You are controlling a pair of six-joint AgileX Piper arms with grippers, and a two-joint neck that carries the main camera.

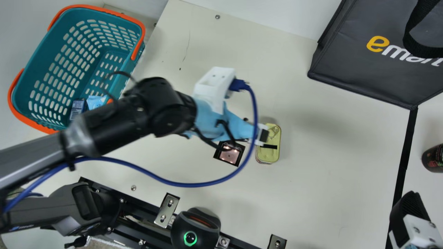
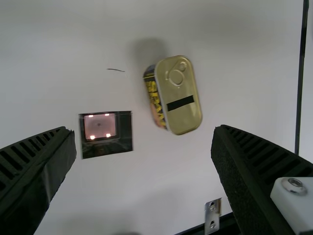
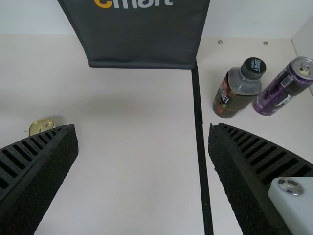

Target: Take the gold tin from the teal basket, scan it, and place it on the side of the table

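Observation:
In the main view my left gripper (image 1: 263, 135) overlaps the left edge of the gold tin (image 1: 274, 140). The left wrist view has the tin (image 2: 182, 105) lying on the table below my open left gripper (image 2: 143, 131), nothing held between its fingers. Beside the tin is a black square with a lit window (image 1: 229, 154). The teal basket (image 1: 41, 65) stands at the main view's upper left. My right gripper (image 1: 410, 214) is at the lower right there; in the right wrist view, the right gripper (image 3: 143, 129) is spread wide and empty.
A small dark-blue box (image 1: 77, 108) and a light-blue packet (image 1: 95, 101) lie in the basket. A large dark bag (image 1: 349, 52) stands at the upper right. Past a black strip (image 3: 199, 132) are a dark bottle (image 3: 237, 90) and a purple can (image 3: 283, 88). A round black device (image 1: 195, 226) sits at the near edge.

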